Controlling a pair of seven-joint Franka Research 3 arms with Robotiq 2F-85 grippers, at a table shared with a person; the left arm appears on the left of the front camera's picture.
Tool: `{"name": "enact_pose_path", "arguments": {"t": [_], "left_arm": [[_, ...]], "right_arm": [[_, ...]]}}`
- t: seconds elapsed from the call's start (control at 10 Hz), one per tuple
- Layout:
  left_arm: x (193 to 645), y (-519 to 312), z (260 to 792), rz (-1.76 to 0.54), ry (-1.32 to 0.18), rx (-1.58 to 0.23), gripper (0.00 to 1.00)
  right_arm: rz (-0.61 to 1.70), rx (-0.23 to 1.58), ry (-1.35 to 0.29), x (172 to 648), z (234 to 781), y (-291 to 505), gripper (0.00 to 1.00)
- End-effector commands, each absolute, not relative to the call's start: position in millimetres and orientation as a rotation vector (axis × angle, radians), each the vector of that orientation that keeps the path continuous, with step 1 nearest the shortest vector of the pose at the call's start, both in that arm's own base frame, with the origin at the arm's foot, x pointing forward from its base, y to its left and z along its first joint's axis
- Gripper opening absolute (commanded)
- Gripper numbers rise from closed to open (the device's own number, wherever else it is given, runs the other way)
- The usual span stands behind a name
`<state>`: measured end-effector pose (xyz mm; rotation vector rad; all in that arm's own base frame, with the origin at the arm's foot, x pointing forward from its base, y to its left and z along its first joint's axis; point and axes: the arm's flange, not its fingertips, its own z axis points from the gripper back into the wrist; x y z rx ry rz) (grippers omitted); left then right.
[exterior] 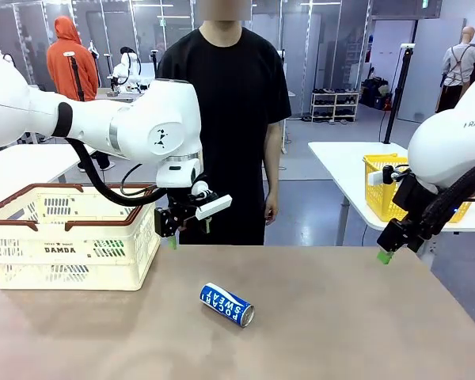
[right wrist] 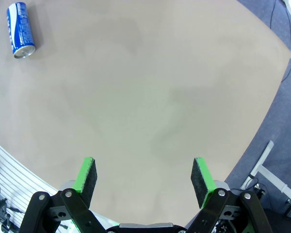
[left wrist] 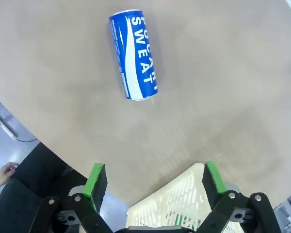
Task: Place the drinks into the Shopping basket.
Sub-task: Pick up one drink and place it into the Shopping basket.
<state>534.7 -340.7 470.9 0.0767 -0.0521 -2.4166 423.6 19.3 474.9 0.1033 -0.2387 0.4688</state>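
A slim blue can (exterior: 227,304) with white lettering lies on its side near the middle of the tan table; it also shows in the left wrist view (left wrist: 133,54) and far off in the right wrist view (right wrist: 20,29). The cream Shopping basket (exterior: 59,250) with a brown rim stands at the table's left, its corner (left wrist: 177,204) showing below my left gripper. My left gripper (exterior: 188,231) (left wrist: 155,182) hangs open and empty just right of the basket, behind the can. At the table's right edge my right gripper (exterior: 385,255) (right wrist: 144,176) is open and empty over bare tabletop.
A person in black (exterior: 222,119) stands at the far side of the table, arms down; a hand (left wrist: 4,172) shows in the left wrist view. A yellow mesh basket (exterior: 380,186) sits on another table at the back right. The table's right edge (right wrist: 262,121) runs close to my right gripper.
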Motion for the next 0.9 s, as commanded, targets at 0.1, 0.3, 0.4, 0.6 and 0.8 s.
{"name": "enact_pose_path", "arguments": {"t": [0.1,0.3,0.4,0.6,0.8], "left_arm": [[534.7,-340.7,470.9,-2.417,-0.052,0.077,1.0],[531.6,-360.6,466.4,-2.453,-0.072,0.043,1.0],[524.5,-371.8,458.7,-2.452,-0.061,0.038,1.0],[508.9,-390.8,438.3,-2.421,-0.041,0.03,1.0],[501.6,-407.5,410.6,-2.36,-0.028,0.034,1.0]], "right_arm": [[0.48,0.103,-0.235,424.1,476.5,17.7,0.97],[0.48,0.103,-0.235,424.1,476.5,17.7,0.97],[0.48,0.103,-0.235,424.1,476.5,17.7,0.97],[0.48,0.103,-0.235,424.1,476.5,17.7,0.97],[0.48,0.103,-0.235,424.1,476.5,17.7,0.97]]}}
